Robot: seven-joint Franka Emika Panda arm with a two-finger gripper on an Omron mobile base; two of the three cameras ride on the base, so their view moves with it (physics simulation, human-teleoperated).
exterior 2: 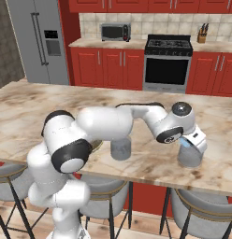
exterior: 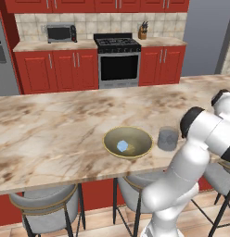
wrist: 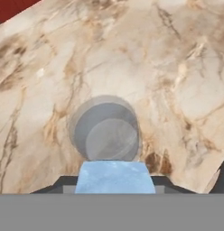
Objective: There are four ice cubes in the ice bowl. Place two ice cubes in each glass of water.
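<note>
- Marble-patterned counter (exterior: 52, 134) carries the bowl (exterior: 128, 141) and two glasses in a red-cabinet kitchen.
- One ice cube (exterior: 122, 146) lies in the bowl, left of its middle.
- The near glass (exterior: 168, 138) stands just right of the bowl; in the right base view it sits under the arm's forearm.
- The far glass (exterior 2: 190, 156) stands well to the right, near the counter's front edge.
- The fingers (exterior 2: 187, 142) hang just above that far glass, clamped on a second ice cube (wrist: 114, 177).
- In the hand view, the held cube sits at the bottom edge, with the glass mouth directly beyond it.
</note>
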